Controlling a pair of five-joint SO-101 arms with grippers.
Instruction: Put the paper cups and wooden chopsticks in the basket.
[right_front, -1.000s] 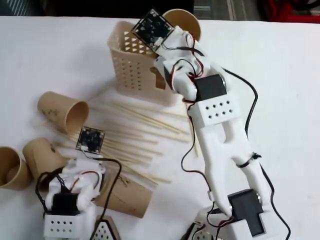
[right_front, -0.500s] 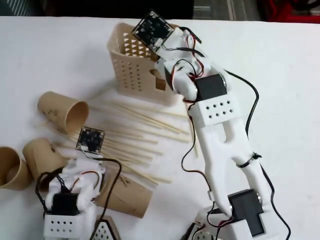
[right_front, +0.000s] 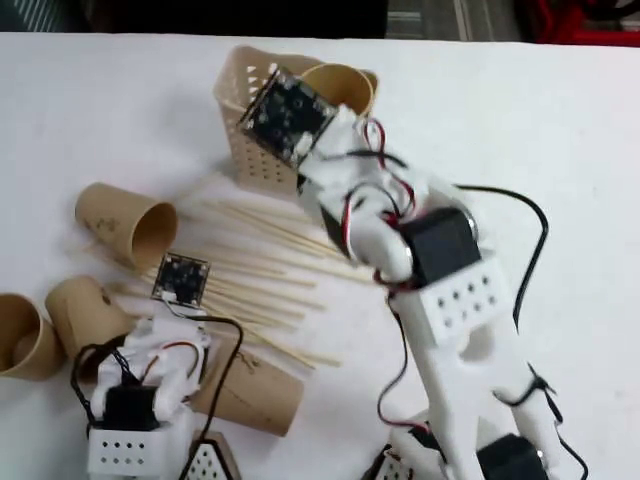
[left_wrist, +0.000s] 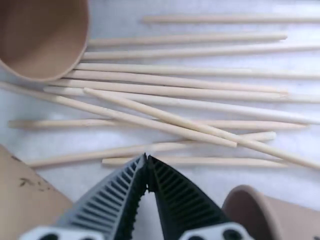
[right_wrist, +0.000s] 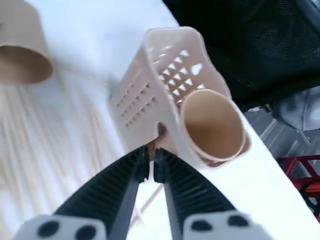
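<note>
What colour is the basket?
Pale cream, with perforated walls; the basket shows best in the right wrist view.

Taking the way the left claw (left_wrist: 147, 162) points as twelve o'clock, its two dark ridged fingers (left_wrist: 172, 192) meet at the tips, low over the white table (left_wrist: 210, 7). The wooden chopsticks (left_wrist: 175, 92) lie loosely scattered from its ten to its two o'clock, mostly crosswise to the claw, a few slanting over the others. One chopstick runs right at the fingertips; contact cannot be told. At eleven o'clock a paper cup (left_wrist: 37, 35) lies with its open mouth showing. A second cup (left_wrist: 22, 197) sits close at eight o'clock, its side wall speckled brown. A third cup (left_wrist: 260, 210) lies at four o'clock.
</note>
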